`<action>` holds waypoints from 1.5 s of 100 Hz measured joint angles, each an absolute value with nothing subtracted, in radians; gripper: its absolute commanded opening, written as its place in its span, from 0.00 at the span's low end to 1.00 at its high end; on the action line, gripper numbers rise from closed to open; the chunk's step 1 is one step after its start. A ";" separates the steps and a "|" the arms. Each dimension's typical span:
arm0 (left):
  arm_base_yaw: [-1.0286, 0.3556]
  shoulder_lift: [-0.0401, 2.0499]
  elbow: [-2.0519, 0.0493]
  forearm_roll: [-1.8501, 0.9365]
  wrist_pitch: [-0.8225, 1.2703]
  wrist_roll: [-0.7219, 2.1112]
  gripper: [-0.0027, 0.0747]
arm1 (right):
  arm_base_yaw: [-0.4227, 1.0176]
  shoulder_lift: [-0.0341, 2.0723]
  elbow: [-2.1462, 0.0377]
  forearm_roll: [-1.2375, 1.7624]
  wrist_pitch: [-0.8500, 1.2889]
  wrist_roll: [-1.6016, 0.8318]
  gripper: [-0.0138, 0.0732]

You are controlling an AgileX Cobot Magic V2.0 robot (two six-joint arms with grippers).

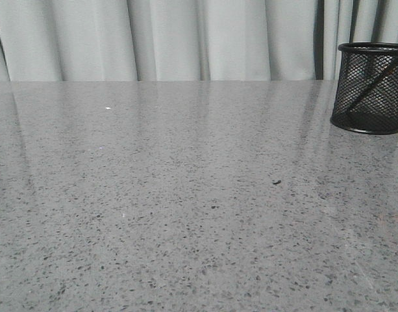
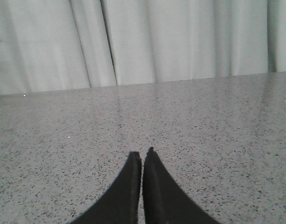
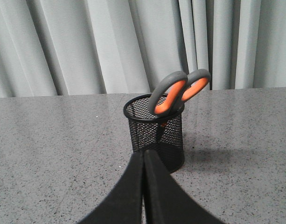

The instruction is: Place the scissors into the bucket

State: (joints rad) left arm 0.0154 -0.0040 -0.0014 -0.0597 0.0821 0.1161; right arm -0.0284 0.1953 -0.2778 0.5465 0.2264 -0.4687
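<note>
The black wire-mesh bucket (image 1: 370, 88) stands at the far right of the table in the front view and shows in the right wrist view (image 3: 155, 133). The scissors (image 3: 177, 91) stand inside it, blades down, with the grey, orange-lined handles leaning out over the rim. In the front view only a dark slanted blade (image 1: 367, 91) shows through the mesh. My right gripper (image 3: 143, 152) is shut and empty, well above the table in front of the bucket. My left gripper (image 2: 142, 152) is shut and empty, low over bare table. Neither gripper shows in the front view.
The grey speckled table (image 1: 186, 195) runs back to a pale pleated curtain (image 1: 186, 39). A small dark speck (image 1: 276, 182) lies on the table right of centre.
</note>
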 measured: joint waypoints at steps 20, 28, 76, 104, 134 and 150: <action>0.015 -0.004 -0.001 -0.059 0.082 0.116 0.01 | -0.028 0.195 -0.278 0.547 0.226 -0.469 0.07; 0.015 -0.004 -0.001 -0.059 0.082 0.116 0.01 | -0.028 0.195 -0.278 0.547 0.226 -0.469 0.07; 0.015 -0.004 -0.001 -0.059 0.082 0.116 0.01 | -0.028 0.188 -0.196 0.123 0.168 -0.131 0.07; 0.015 -0.004 -0.001 -0.059 0.082 0.116 0.01 | -0.028 0.030 -0.008 0.017 0.160 -0.052 0.07; 0.015 -0.004 -0.001 -0.059 0.084 0.116 0.01 | -0.028 -0.008 0.012 0.000 0.146 -0.051 0.07; 0.015 -0.004 -0.001 -0.059 0.084 0.116 0.01 | -0.028 -0.008 0.012 -0.009 0.144 -0.051 0.07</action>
State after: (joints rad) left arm 0.0154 -0.0040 -0.0014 -0.0593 0.0838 0.1161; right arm -0.0284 -0.0080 0.0124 -0.0095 0.1441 -0.0507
